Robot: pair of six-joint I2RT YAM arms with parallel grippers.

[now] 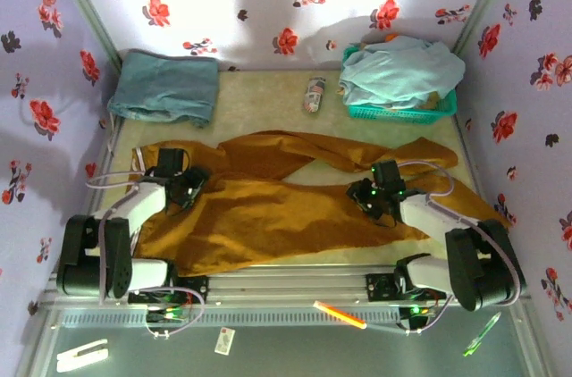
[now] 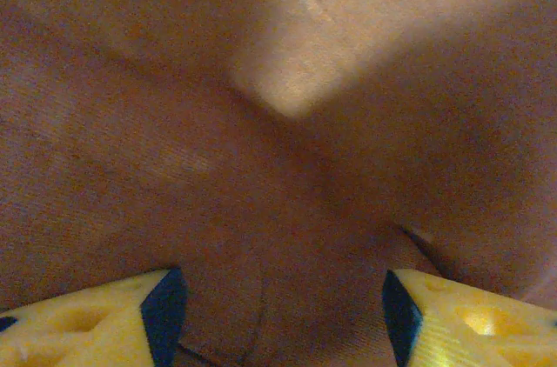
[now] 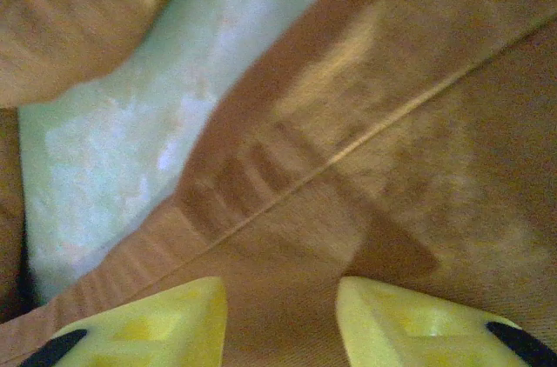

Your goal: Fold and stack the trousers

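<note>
The mustard-brown trousers [image 1: 268, 207] lie spread and rumpled across the table, one leg running to the back right. My left gripper [image 1: 189, 189] sits low on their left part. In the left wrist view its yellow fingers [image 2: 104, 323] stand wide apart, left gripper [image 2: 285, 306] open, over a fold of the trousers [image 2: 287, 123]. My right gripper [image 1: 371, 198] rests on the right part. In the right wrist view the right gripper [image 3: 283, 315] is open, with a seamed stretch of trousers [image 3: 418, 141] under and between the fingers [image 3: 409, 323].
A folded teal-blue garment [image 1: 165, 87] lies at the back left. A green basket [image 1: 402, 112] holding a pale aqua garment [image 1: 398, 69] stands at the back right, with a small can [image 1: 314, 93] beside it. Bare tabletop [image 3: 130, 123] shows beside the cloth.
</note>
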